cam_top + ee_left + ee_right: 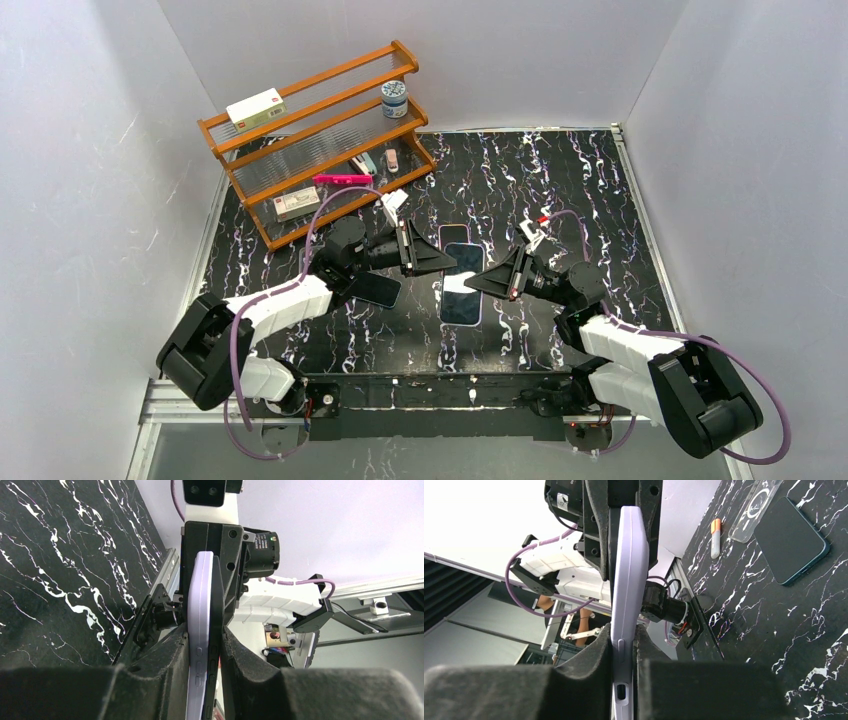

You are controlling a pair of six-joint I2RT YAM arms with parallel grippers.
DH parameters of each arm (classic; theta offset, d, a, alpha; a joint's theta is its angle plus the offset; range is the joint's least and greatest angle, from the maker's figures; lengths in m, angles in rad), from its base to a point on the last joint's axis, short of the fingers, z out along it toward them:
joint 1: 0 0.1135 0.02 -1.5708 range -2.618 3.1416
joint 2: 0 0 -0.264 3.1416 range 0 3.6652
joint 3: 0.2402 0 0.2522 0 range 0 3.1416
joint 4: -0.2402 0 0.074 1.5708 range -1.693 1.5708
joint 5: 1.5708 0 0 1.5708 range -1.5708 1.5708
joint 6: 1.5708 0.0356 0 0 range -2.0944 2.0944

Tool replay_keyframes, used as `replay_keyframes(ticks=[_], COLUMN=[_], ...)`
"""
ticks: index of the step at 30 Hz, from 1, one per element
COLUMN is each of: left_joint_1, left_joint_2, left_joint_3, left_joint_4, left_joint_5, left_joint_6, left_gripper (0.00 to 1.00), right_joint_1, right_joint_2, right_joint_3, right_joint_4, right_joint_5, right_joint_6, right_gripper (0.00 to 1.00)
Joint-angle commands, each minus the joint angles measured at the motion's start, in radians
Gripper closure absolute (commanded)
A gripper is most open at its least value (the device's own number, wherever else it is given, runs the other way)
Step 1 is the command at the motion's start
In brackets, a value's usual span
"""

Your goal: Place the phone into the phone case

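Surface: black, white-veined table (600, 200), closed in by pale walls on three sides.
Left gripper (204, 640): drawn nearly together on a two-layer stack. One finger is pressed on the lilac phone case (200, 595), the other on the black phone (217, 615).
Right gripper (623, 630): likewise clamped, from the opposite side of the same stack (from there only the lilac wall and a thin dark strip behind it can be made out).
Task's thing: the phone is held at mid-table between the two grippers, laid flat against the open side of the case. The case is turned toward the table and the phone is uppermost.
Seating: the phone's edge is seen standing beside the case wall rather than inside it, so it is judged not yet pushed home.
Deciding relation: the stack's long axis runs away from the arm bases, across the line joining the grippers. It is met at its left and right long edges, so neither arm is nearer (both are in contact). The press that is needed goes through the thickness, which is the direction in which the jaws close.
Risk: one layer may be slid off the other if the squeeze is uneven.
Surroundings: a teal phone (791, 540), a clear case (756, 505) and a marker (715, 537) are laid on the table, and a wooden rack (320, 130) is set at the far left.
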Motion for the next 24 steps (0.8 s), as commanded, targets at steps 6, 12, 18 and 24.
replay_keyframes(ticks=[6,12,18,24], left_joint_1=[-0.008,-0.008,-0.008,-0.008], left_joint_2=[-0.075,-0.098,-0.091,-0.073], left_joint_3=[-0.01,-0.034,-0.04,-0.044], left_joint_4=[-0.032,-0.033,-0.029,-0.071], left_joint_5=[-0.009,-0.01,-0.004,-0.013], left_joint_6=[0.016,0.012,0.008,0.037], left_gripper=[0.46,0.44,0.91,1.0], right_joint_1=[0.001,0.002,0.002,0.001], right_joint_2=[-0.046,-0.043,-0.017,0.009], right_joint_3=[0.028,0.038,0.03,0.044], right_joint_4=[0.158,0.189,0.218,0.183], right_joint_5=[0.166,0.2,0.213,0.182], right_joint_6=[0.064,0.094,0.104,0.094], right_gripper=[0.96,0.96,0.93,0.63])
